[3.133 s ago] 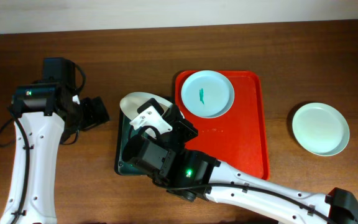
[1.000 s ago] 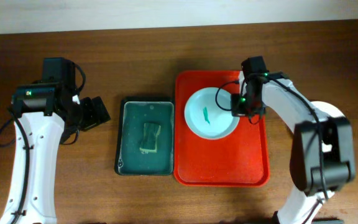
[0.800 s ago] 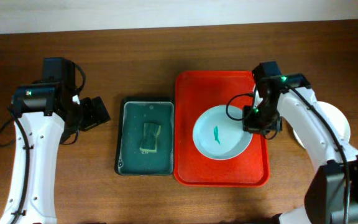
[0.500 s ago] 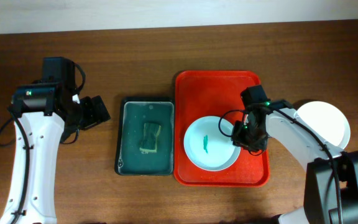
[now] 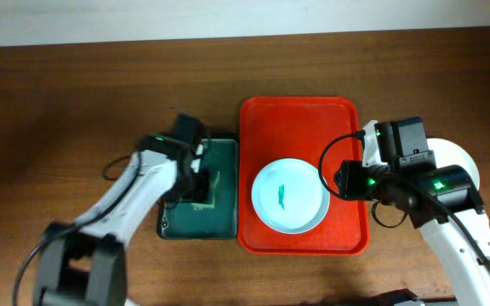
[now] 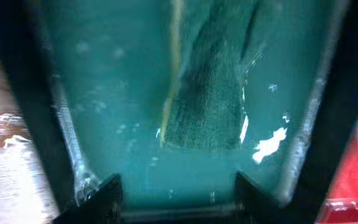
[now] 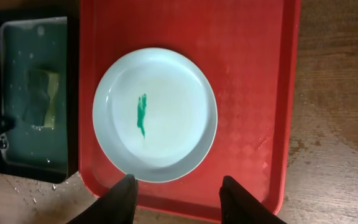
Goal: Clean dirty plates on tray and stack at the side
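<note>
One plate (image 5: pixel 289 195) with a teal smear at its centre lies flat on the red tray (image 5: pixel 300 123), toward the tray's front. In the right wrist view that plate (image 7: pixel 155 115) sits just ahead of my right gripper (image 7: pixel 182 199), which stands open with nothing between its fingers. In the overhead view the right gripper (image 5: pixel 340 180) hovers at the plate's right rim. My left gripper (image 5: pixel 201 183) hangs over the dark green tray (image 5: pixel 219 223). Its jaws are open above the wet tray floor, and the sponge (image 6: pixel 210 106) lies just ahead of them, untouched.
A second, clean-looking plate (image 5: pixel 464 161) rests on the wooden table right of the red tray, partly under my right arm. The green tray (image 7: pixel 33 155) with its sponge (image 7: pixel 42 93) adjoins the red tray's left rim (image 7: pixel 86 93). Water drops lie on the wood beside it.
My left arm has swung in from the far left to above the green tray. My right gripper has let go of the smeared plate and drawn back to the right.
</note>
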Controlling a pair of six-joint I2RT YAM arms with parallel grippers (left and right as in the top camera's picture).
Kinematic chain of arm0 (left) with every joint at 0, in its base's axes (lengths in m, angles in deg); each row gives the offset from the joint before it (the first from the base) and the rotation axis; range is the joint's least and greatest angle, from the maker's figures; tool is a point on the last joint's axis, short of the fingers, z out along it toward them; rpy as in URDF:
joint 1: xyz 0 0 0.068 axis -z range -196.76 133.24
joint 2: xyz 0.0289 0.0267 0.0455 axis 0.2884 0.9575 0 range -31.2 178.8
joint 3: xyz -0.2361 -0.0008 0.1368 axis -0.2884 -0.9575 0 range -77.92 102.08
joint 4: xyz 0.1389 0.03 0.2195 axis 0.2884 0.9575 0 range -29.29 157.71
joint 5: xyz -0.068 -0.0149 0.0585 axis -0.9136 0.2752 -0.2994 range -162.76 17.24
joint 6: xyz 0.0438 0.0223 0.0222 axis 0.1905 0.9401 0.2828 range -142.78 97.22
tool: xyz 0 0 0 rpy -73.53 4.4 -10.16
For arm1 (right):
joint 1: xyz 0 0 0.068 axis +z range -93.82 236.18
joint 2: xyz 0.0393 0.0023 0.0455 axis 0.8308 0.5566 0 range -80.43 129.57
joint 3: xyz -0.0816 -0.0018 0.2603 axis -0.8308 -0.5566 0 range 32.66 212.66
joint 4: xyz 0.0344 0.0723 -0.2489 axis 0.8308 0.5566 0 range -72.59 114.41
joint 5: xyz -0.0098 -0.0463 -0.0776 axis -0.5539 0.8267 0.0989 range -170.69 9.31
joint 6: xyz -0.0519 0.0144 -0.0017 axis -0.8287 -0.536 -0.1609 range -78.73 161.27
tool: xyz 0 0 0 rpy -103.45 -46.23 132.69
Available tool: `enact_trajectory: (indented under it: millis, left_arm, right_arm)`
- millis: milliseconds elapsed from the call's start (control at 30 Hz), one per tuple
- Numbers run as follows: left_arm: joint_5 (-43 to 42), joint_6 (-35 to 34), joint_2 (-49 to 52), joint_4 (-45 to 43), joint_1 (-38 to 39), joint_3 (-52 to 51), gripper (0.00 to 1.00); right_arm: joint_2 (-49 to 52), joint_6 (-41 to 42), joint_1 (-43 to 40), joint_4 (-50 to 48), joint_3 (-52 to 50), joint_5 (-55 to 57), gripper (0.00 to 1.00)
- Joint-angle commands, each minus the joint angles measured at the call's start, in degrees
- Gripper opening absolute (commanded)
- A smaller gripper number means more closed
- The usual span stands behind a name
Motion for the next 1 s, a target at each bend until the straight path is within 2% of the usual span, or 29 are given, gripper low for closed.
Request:
enact_trajectory:
  millis: [0, 67, 100, 133, 200, 267, 300, 333, 367, 400, 433, 500, 633, 667, 700, 833, 867, 900, 933, 967]
  left_arm:
    - [0.7, 0.5, 5.4, -7.0, 1.8, -2.1, 0.32]
    - [0.7, 0.5, 8.8, -10.0, 3.1, -2.2, 0.27]
    - [0.7, 0.5, 10.7, -10.4, 3.8, -2.2, 0.16]
    - [0.7, 0.5, 11.3, -10.2, 4.0, -2.2, 0.00]
    - [1.1, 0.5, 11.1, -7.9, 3.8, -1.7, 0.00]
    - [1.1, 0.5, 10.5, -1.7, 2.5, 3.6, 0.00]
    - [1.1, 0.5, 10.0, 0.9, 1.9, 6.0, 0.05]
    - [1.1, 0.5, 9.3, 4.0, 0.9, 9.7, 0.26]
    - [1.1, 0.5, 9.0, 5.1, 0.2, 11.8, 0.41]
    - [1.1, 0.5, 8.9, 5.2, -0.2, 13.1, 0.49]
    - [1.1, 0.5, 8.9, 3.6, -0.2, 13.0, 0.52]
    - [1.1, 0.5, 8.9, 0.2, -0.2, 11.1, 0.51]
    - [1.1, 0.5, 9.1, -8.5, -0.1, 2.5, 0.37]
    - [1.1, 0.5, 9.1, -10.5, -0.1, 0.2, 0.28]
    - [1.2, 0.5, 9.1, -13.2, -0.1, -2.6, 0.02]
    - [1.5, 0.5, 9.0, -12.6, -0.2, -1.4, 0.00]
    - [1.5, 0.5, 8.8, -9.1, -0.2, 2.2, 0.13]
    - [1.6, 0.5, 8.6, -6.8, -0.2, 4.4, 0.20]
    - [1.6, 0.5, 8.3, -3.3, -0.2, 7.4, 0.45]
    - [1.6, 0.5, 8.0, 1.5, -0.2, 11.3, 0.50]
  right_arm:
    - [0.9, -0.6, -0.3, 0.3, 0.3, -0.3, 0.45]
    - [1.0, -0.5, -0.3, 0.4, 0.3, -0.3, 0.44]
    - [1.0, -0.6, -0.3, 0.8, 0.3, -0.3, 0.44]
    - [1.0, -0.6, -0.3, 1.1, 0.3, -0.3, 0.44]
    - [1.0, -0.6, -0.3, 1.2, 0.3, -0.3, 0.44]
    - [1.0, -0.6, -0.3, 1.2, 0.3, -0.3, 0.44]
    - [1.0, -0.6, -0.3, 1.2, 0.3, -0.3, 0.44]
    - [1.0, -0.6, -0.3, 1.2, 0.3, -0.3, 0.44]
    - [1.0, -0.6, -0.3, 1.2, 0.3, -0.3, 0.44]
    - [1.0, -0.6, -0.3, 1.2, 0.3, -0.3, 0.44]
    - [1.0, -0.6, -0.3, 1.2, 0.3, 0.0, 0.44]
    - [1.0, -0.6, -0.3, 1.2, 0.3, 0.4, 0.44]
    - [1.0, -0.6, -0.3, 1.2, 0.3, 0.4, 0.44]
    - [1.0, -0.6, -0.3, 1.2, 0.3, 0.4, 0.44]
    - [1.0, -0.5, -0.3, 1.2, 0.3, 0.3, 0.44]
    - [1.0, -0.6, -0.3, 1.2, 0.3, 0.3, 0.40]
    - [1.0, -0.6, -0.3, 1.3, 0.3, 0.3, 0.39]
    - [1.0, -0.5, -0.3, 1.4, 0.3, 0.3, 0.39]
    - [1.0, -0.6, -0.3, 1.6, 0.3, 0.3, 0.39]
    - [1.0, -0.6, -0.3, 1.8, 0.3, 0.3, 0.39]
